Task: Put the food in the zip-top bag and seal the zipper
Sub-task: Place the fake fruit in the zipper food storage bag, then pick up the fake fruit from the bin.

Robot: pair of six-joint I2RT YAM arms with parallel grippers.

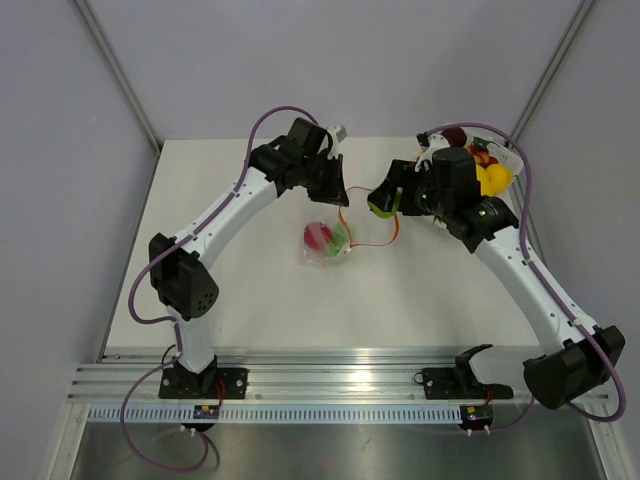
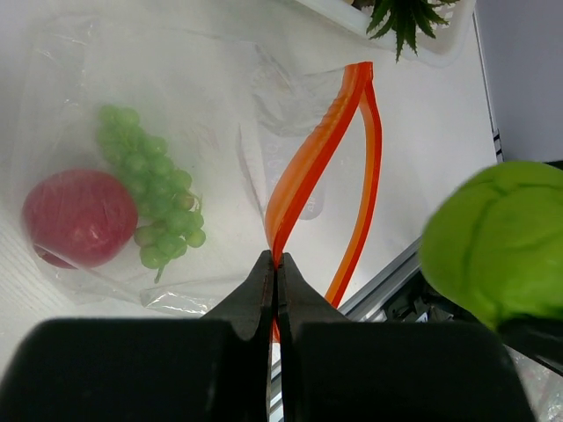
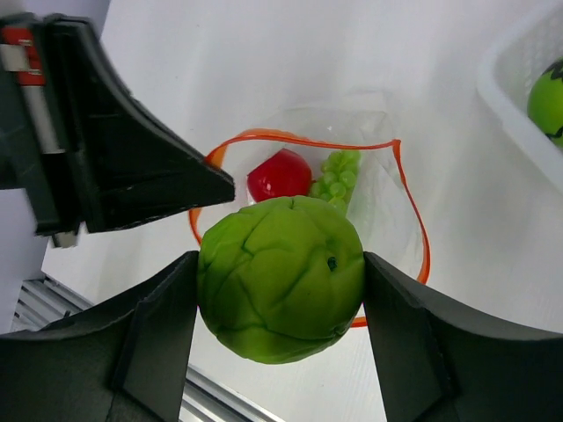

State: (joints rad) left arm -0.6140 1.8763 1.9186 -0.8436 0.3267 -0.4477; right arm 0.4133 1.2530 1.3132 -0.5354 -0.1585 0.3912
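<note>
The clear zip-top bag [image 1: 328,243] lies mid-table, holding a red fruit [image 2: 79,216] and green grapes [image 2: 151,195]. Its orange-red zipper [image 2: 310,165] gapes open in a loop, also shown in the right wrist view [image 3: 413,220]. My left gripper [image 2: 276,264] is shut on one side of the zipper and lifts it. My right gripper [image 3: 280,294] is shut on a green round food piece [image 3: 280,277], held just above the bag's mouth; this piece also shows in the top view [image 1: 381,201] and the left wrist view [image 2: 497,242].
A white tray [image 1: 500,165] at the back right holds more toy food, among it yellow pieces [image 1: 492,180] and a green one [image 3: 547,98]. A spiky green leaf top [image 2: 406,19] sits in the tray.
</note>
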